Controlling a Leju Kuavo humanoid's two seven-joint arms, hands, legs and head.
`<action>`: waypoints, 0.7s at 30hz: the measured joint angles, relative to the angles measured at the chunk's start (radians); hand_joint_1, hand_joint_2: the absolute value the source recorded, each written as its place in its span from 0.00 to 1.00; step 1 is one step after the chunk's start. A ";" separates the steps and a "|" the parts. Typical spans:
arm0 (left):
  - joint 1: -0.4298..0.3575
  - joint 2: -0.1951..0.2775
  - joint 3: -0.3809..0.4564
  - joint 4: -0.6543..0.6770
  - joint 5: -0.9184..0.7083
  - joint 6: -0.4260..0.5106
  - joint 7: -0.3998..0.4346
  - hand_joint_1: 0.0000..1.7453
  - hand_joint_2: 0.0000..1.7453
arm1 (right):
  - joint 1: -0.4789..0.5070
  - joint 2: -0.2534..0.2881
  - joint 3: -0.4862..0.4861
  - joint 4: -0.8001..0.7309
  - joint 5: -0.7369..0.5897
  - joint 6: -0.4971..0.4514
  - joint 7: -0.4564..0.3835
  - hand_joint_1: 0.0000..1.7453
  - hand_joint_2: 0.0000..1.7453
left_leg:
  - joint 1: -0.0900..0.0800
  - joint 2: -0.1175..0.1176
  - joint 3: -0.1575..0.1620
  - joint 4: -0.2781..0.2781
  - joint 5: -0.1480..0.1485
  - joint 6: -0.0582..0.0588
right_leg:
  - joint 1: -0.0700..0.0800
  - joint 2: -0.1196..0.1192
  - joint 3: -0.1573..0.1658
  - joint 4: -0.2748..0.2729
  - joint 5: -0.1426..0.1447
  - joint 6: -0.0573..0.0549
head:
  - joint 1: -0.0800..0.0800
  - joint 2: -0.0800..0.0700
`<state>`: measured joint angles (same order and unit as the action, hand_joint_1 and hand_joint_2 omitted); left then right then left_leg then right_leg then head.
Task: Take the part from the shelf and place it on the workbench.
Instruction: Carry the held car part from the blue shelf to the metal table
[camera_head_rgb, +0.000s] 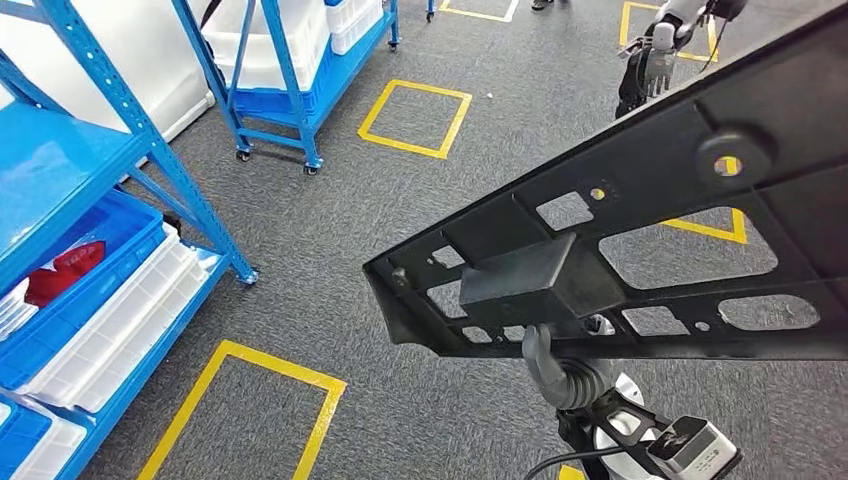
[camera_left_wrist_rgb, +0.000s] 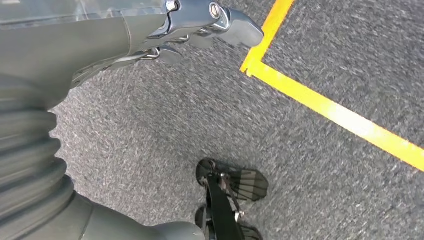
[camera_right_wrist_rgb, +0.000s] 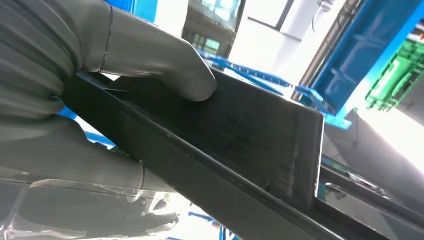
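Observation:
The part (camera_head_rgb: 640, 230) is a long black plastic panel with cut-outs and a raised box, tilted up across the right of the head view, above the carpet. My right hand (camera_head_rgb: 562, 375) grips it from below near its lower left end. In the right wrist view the thumb (camera_right_wrist_rgb: 150, 55) presses on the panel's flat black face (camera_right_wrist_rgb: 250, 135), and the rest of the hand wraps its underside. My left hand (camera_left_wrist_rgb: 190, 25) hangs over the grey carpet with fingers stretched out and nothing in it.
A blue shelf (camera_head_rgb: 110, 100) stands at the left with a blue bin (camera_head_rgb: 70, 300), white trays (camera_head_rgb: 120, 320) and a red item (camera_head_rgb: 65, 270). A wheeled blue rack (camera_head_rgb: 290, 60) is behind. Yellow squares (camera_head_rgb: 415, 118) mark the carpet. Another robot's hand (camera_head_rgb: 650, 60) hangs far right.

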<state>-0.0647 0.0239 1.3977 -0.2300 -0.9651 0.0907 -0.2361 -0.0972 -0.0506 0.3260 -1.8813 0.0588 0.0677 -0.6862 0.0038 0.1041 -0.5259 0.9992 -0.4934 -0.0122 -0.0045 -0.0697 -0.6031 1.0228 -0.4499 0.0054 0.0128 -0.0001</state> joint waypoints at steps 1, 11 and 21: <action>-0.001 -0.003 0.000 0.000 -0.001 0.001 0.000 0.00 1.00 | 0.003 -0.001 0.001 -0.002 0.000 0.001 0.000 1.00 1.00 | 0.001 0.008 0.003 -0.001 -0.001 -0.005 | 0.002 0.011 -0.002 -0.001 0.002 -0.005 | 0.000 0.000; 0.006 -0.044 0.000 0.001 -0.016 0.001 0.045 0.00 1.00 | 0.049 -0.017 0.034 -0.009 0.037 -0.008 0.000 1.00 1.00 | 0.013 -0.103 -0.118 0.250 -0.089 -0.019 | 0.003 0.133 0.007 -0.010 0.009 -0.036 | -0.005 0.000; 0.001 -0.078 -0.002 0.002 -0.019 -0.003 0.032 0.00 1.00 | 0.074 -0.031 0.059 -0.025 0.047 0.021 0.000 1.00 1.00 | 0.015 -0.122 -0.019 0.004 0.016 0.025 | -0.001 0.118 -0.053 0.091 -0.044 0.014 | -0.001 0.000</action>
<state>-0.0639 -0.0544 1.3961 -0.2285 -0.9840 0.0878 -0.2038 -0.0229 -0.0817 0.3852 -1.9060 0.1054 0.0888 -0.6863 0.0183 -0.0182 -0.5448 1.0028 -0.4771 0.0130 -0.0050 0.0486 -0.6561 1.1133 -0.4942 0.0196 0.0117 0.0000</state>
